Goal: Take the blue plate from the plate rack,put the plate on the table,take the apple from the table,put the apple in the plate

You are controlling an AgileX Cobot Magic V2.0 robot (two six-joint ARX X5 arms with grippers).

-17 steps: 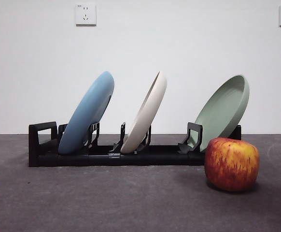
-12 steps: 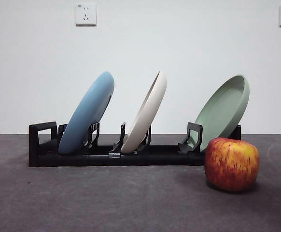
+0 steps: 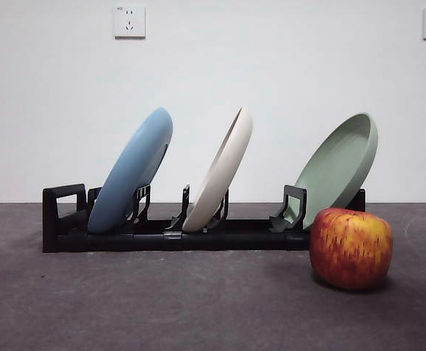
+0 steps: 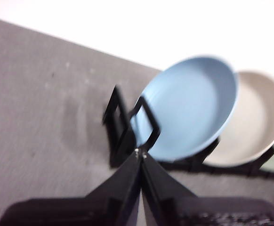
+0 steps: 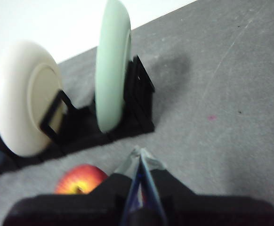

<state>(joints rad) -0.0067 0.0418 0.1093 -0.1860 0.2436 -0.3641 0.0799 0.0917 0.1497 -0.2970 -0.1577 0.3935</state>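
Observation:
The blue plate [image 3: 132, 170] leans in the left slot of the black plate rack [image 3: 162, 235], on the dark grey table [image 3: 162, 307]. The left wrist view shows that plate's [image 4: 191, 108] hollow face just beyond my left gripper [image 4: 141, 153], whose jaws are shut with nothing between them. The red and yellow apple [image 3: 350, 248] rests on the table in front of the rack's right end. My right gripper [image 5: 140, 155] is shut and empty, hovering to the right of the apple [image 5: 80, 179] and in front of the rack [image 5: 127, 117]. Neither gripper shows in the front view.
A cream-white plate [image 3: 220, 170] leans in the rack's middle slot and a sage-green plate [image 3: 339, 170] in its right slot, just behind the apple. A white wall with two sockets stands behind the table.

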